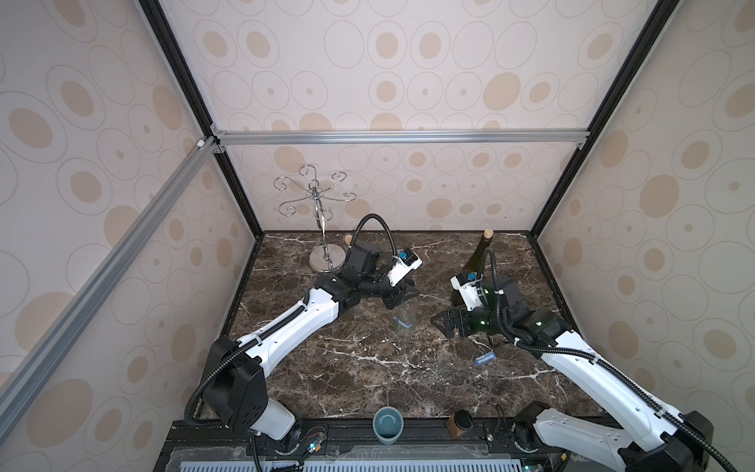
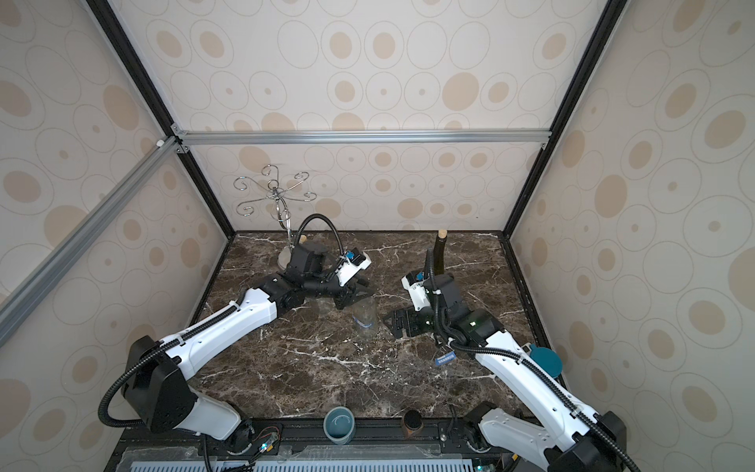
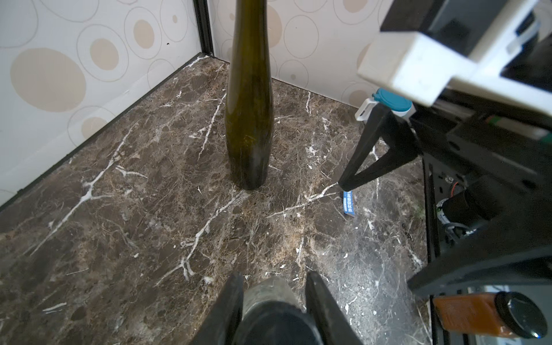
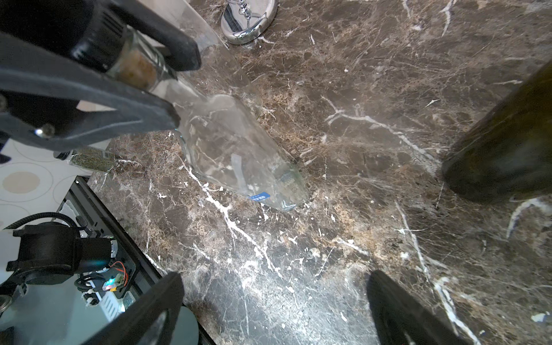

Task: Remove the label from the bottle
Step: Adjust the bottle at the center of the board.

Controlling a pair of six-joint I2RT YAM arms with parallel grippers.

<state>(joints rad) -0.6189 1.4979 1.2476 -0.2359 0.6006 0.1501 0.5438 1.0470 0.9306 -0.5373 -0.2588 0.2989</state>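
The clear glass bottle (image 4: pixel 233 143) is held in the air over the middle of the marble tabletop (image 1: pixel 347 367). Its long axis is clearly tilted. A blue label (image 4: pixel 259 196) clings low on the wall, just above the base. In both top views this strip faces the front edge of the table rather than either side.

The left gripper (image 4: pixel 137 71) is clamped on the black-capped neck, jaws pressed against the glass. That pins the bottle at the top and leaves its lower body bare.

The right gripper (image 4: pixel 277 274) hangs just beside the bottle on the robot's right, well above the table. Its jaws are spread wide and empty, and its fingers point across toward the bottle's lower half. It is the free hand and the nearer one to the label.

The coming move likely turns on one offset. The label lies ahead of the right fingertips at base height but is turned toward the front of the bottle. The right fingers would have to reach round to that face, or the left gripper would have to twist the bottle about its long axis to present the strip.

A loose blue slip (image 1: pixel 485 359) lies on the tabletop by the right arm, apart from the bottle; it looks like a piece already peeled off. A green wine bottle (image 1: pixel 484 253) stands behind the right gripper, close enough to matter if that arm draws back.
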